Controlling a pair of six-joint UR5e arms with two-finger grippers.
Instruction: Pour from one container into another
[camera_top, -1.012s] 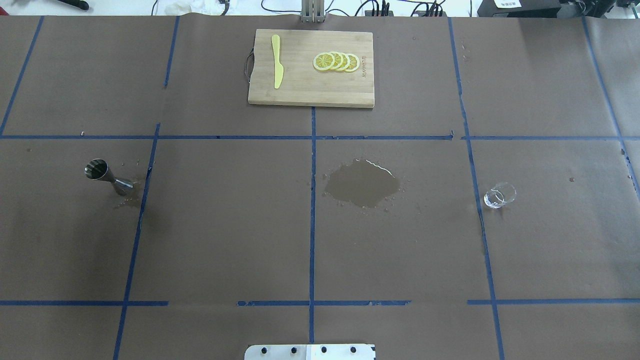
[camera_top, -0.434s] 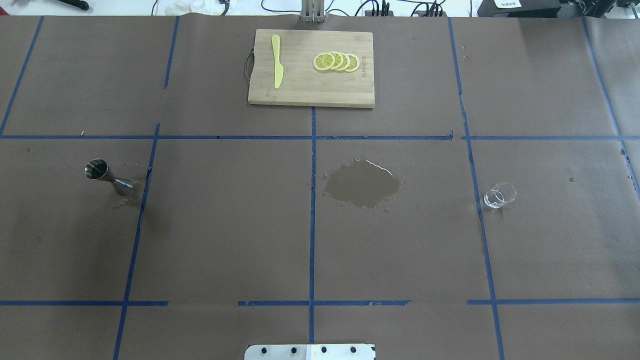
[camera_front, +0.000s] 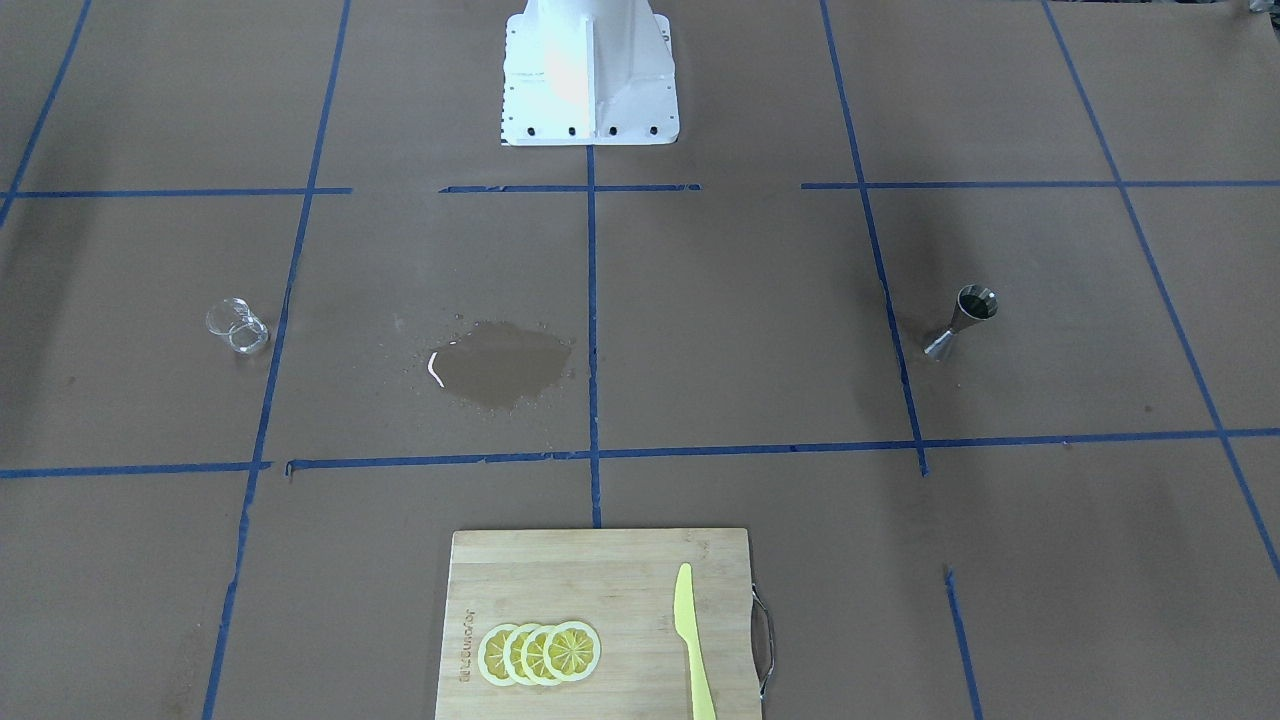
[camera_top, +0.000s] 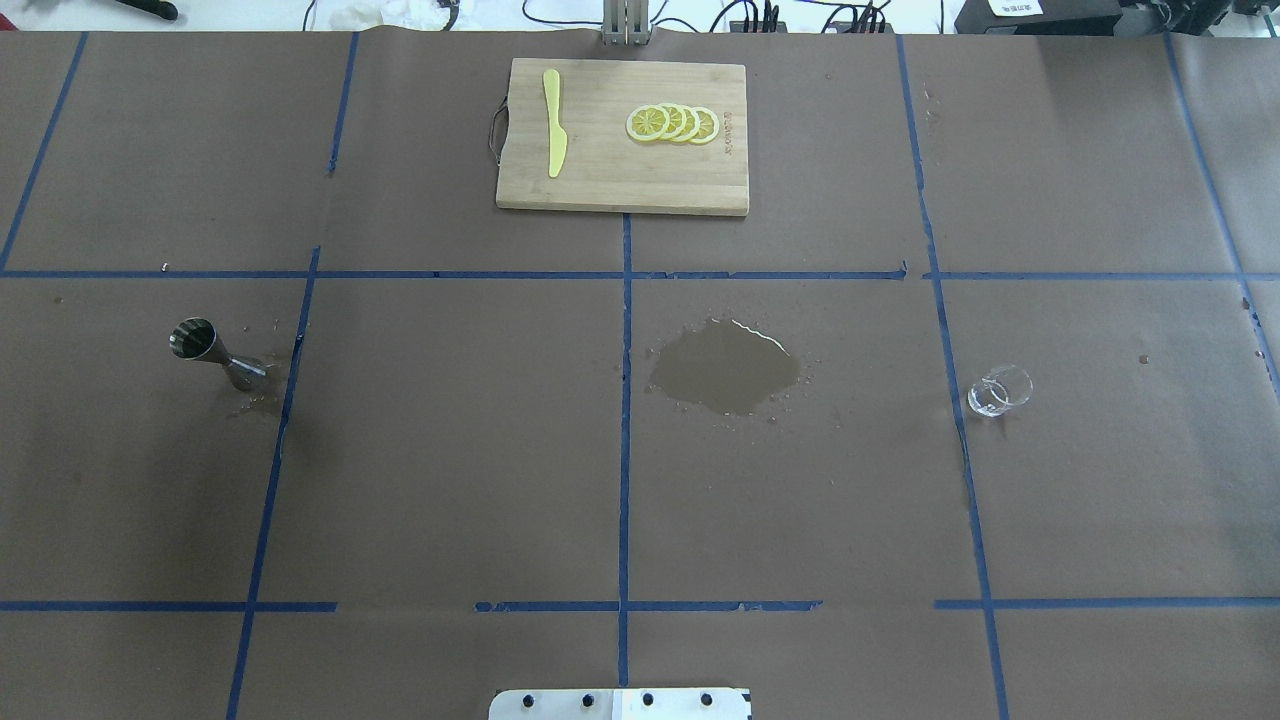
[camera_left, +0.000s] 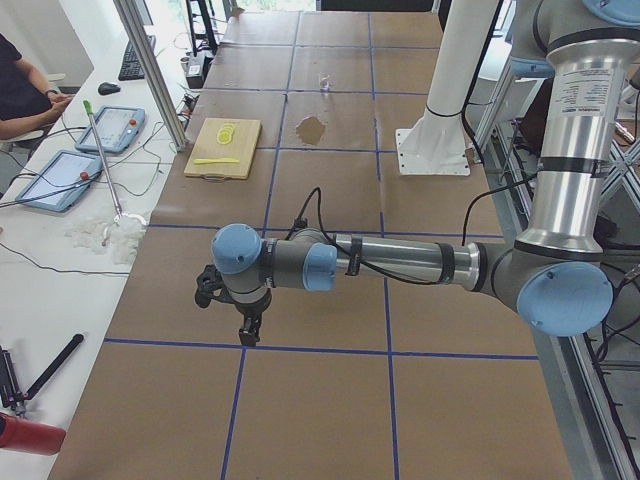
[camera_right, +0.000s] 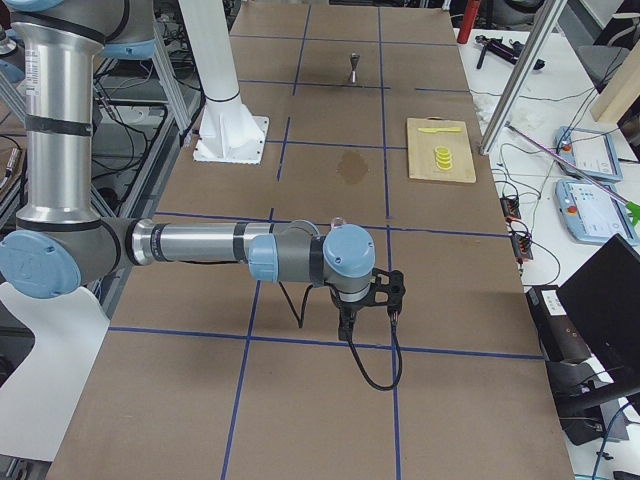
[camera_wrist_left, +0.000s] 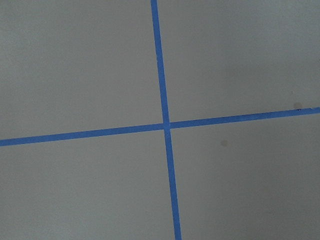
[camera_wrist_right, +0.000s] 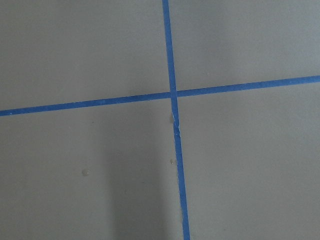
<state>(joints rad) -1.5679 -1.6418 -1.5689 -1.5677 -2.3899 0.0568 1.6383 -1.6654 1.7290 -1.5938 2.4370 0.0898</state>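
The clear glass cup (camera_top: 999, 391) stands alone on the robot's right side of the brown table, also seen in the front-facing view (camera_front: 237, 326). The steel hourglass jigger (camera_top: 215, 355) stands upright on the robot's left side (camera_front: 962, 322), with small wet spots at its foot. Neither gripper is near them. The left gripper (camera_left: 247, 330) shows only in the exterior left view and the right gripper (camera_right: 347, 322) only in the exterior right view. Both hang over bare table, and I cannot tell whether they are open or shut. The wrist views show only paper and blue tape.
A wet puddle (camera_top: 725, 367) lies between the two containers, right of the centre tape line. At the far edge a bamboo cutting board (camera_top: 620, 180) holds lemon slices (camera_top: 672, 124) and a yellow knife (camera_top: 554, 122). The robot's base plate (camera_front: 590, 90) sits at the near edge.
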